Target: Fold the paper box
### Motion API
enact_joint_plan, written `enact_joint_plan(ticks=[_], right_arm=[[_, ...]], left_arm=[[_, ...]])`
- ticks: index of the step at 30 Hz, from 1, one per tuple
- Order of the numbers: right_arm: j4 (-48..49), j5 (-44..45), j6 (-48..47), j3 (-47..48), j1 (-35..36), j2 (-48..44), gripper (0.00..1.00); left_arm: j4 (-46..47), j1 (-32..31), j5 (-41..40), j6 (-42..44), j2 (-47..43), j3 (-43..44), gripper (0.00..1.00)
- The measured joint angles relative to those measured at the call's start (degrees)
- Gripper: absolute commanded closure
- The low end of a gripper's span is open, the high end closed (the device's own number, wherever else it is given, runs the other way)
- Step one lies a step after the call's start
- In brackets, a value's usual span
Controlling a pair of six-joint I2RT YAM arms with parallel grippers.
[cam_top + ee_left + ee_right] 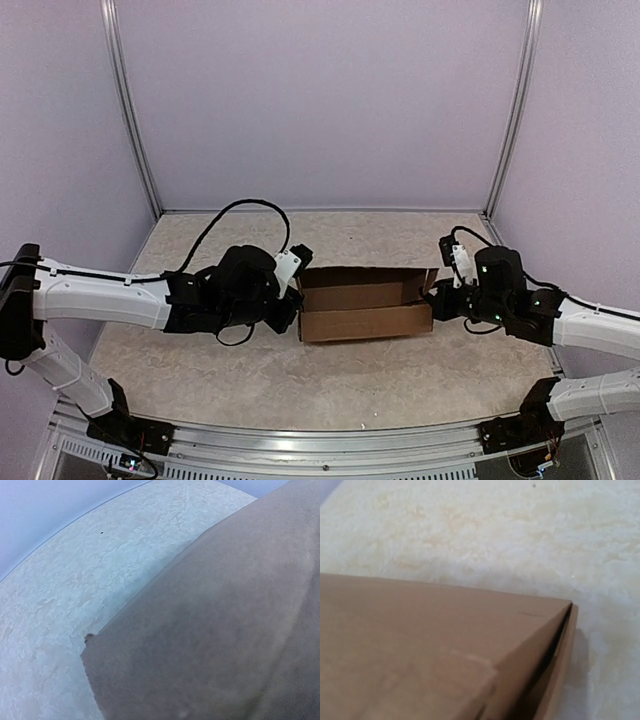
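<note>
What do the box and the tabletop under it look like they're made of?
The paper box looks like plain brown cardboard, matte and unprinted; thin sheet edges show at its folded corner. The tabletop seems pale, mottled and matte, perhaps textured laminate or a mat; I cannot tell which.

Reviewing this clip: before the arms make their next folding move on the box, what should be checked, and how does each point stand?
1. Paper box resting on the table, between the arms: ok.
2. Left gripper at the box's left end: ok.
3. Right gripper at its right end: ok.
4. Either gripper's hold on the cardboard: cannot tell; both wrist views show only cardboard, no fingers.
5. Corner in the right wrist view closed: not ok, a dark gap shows between panels.
6. Box top shut: not ok, it looks open from above.
</note>
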Motion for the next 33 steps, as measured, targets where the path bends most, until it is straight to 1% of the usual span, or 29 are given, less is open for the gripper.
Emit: enact_joint_plan(ticks=[4, 8, 14, 18, 19, 21, 24, 29, 31, 33], right_arm=[[7.45, 1.70, 0.35, -4.09, 0.90, 0.24, 1.00], [15.15, 3.72, 0.33, -6.73, 1.49, 2.75, 1.00], [27.82, 6.99, -0.72, -8.28, 2.32, 10.82, 1.00], [36.06, 8.96, -1.66, -8.57, 2.51, 17.07, 1.00], [37.66, 9.38, -1.90, -8.61, 2.51, 18.32, 0.95], [39.71, 9.92, -2.12, -8.76, 2.51, 19.82, 0.92], [39.65, 10.08, -2.21, -9.35, 2.56, 20.52, 0.85], [35.43, 9.79, -1.81, -10.34, 2.62, 20.13, 0.73], [33.03, 9.57, -1.70, -10.40, 2.62, 18.62, 0.67], [30.99, 9.38, -1.55, -10.45, 2.67, 16.59, 0.63]], left_arm=[[2.51, -0.02, -3.32, 0.00, 1.16, -0.57, 1.00], [5.92, -0.04, -6.64, 0.28, 2.43, -1.62, 1.00], [13.77, 1.40, -9.31, 0.94, 3.93, -4.70, 1.00], [20.28, 1.77, -11.50, 2.86, 5.88, -6.86, 1.00], [21.55, 1.70, -12.02, 3.30, 6.32, -7.37, 1.00], [24.48, 1.60, -13.20, 4.13, 7.26, -8.48, 1.00], [26.67, 1.33, -13.99, 4.39, 8.07, -8.87, 1.00], [27.96, 0.52, -15.23, 4.87, 8.72, -8.87, 1.00], [28.28, 0.37, -15.78, 5.05, 8.98, -8.90, 1.00], [28.44, 0.37, -16.15, 5.16, 9.18, -8.87, 1.00]])
